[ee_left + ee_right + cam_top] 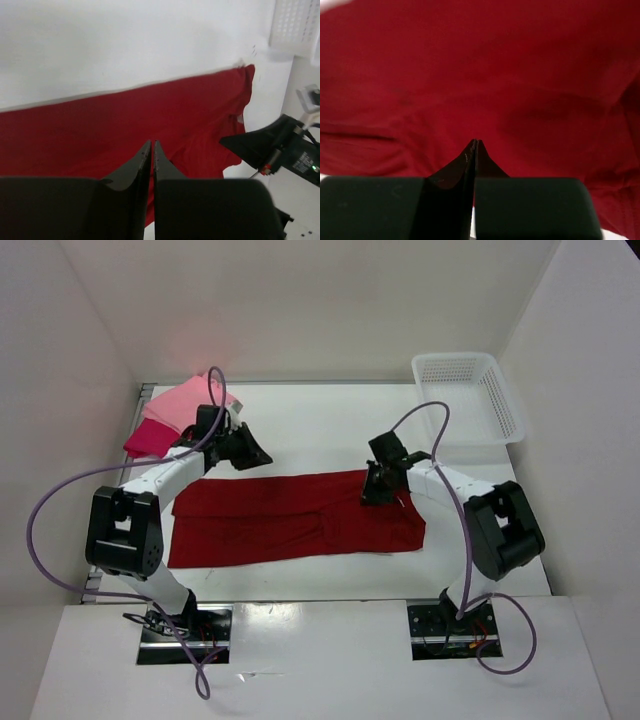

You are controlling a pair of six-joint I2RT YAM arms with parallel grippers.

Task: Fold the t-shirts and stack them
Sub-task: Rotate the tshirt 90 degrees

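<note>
The right gripper (pixel 475 141) is closed just over the maroon t-shirt (pixel 290 515); I cannot tell if it pinches cloth. The left gripper (pixel 152 142) is closed and holds nothing. The maroon shirt lies flat as a long band in the centre of the white table (pixel 320 420), between white walls. There are three shirts: the pink t-shirt (pixel 190 400) lies on the magenta t-shirt (pixel 150 438) at the upper left. One mesh basket (pixel 468 400) stands at the upper right.

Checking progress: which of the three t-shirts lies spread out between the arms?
The dark red cloth t-shirt; the light pink shirt and magenta shirt sit piled far left.
</note>
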